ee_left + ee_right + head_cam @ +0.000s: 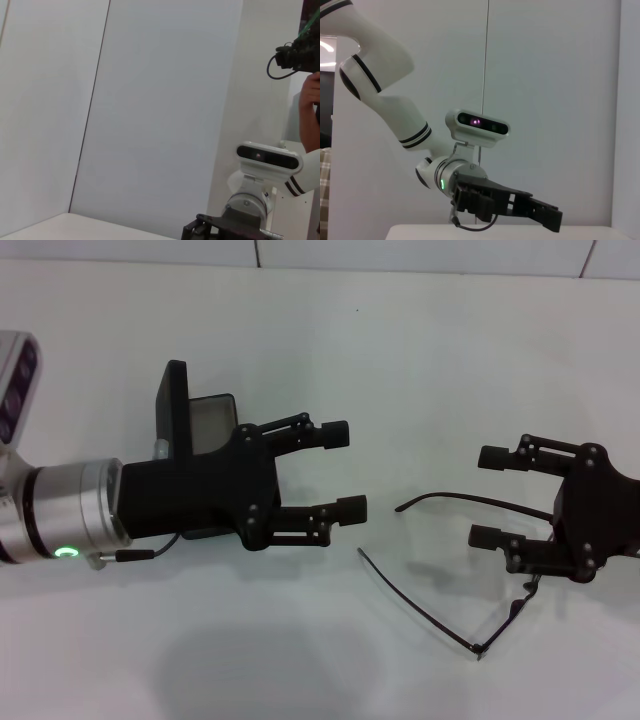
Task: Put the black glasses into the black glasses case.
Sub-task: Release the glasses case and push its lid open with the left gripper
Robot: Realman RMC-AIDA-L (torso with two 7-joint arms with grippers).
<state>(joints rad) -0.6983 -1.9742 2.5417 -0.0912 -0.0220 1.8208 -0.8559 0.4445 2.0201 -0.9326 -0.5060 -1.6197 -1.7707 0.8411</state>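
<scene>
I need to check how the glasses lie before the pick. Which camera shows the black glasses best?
The head view: the black glasses lie unfolded on the white table, beside the right gripper. Both wrist views show none of them, mostly walls and robot arms.

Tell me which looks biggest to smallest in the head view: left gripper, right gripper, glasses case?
1. left gripper, though it may just be nearer the camera.
2. right gripper, partly cut off.
3. black glasses case, mostly hidden behind the left gripper, so unsure.

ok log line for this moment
left gripper: open, in front of open black glasses case | right gripper: open, above black glasses | glasses on table, not cased
</scene>
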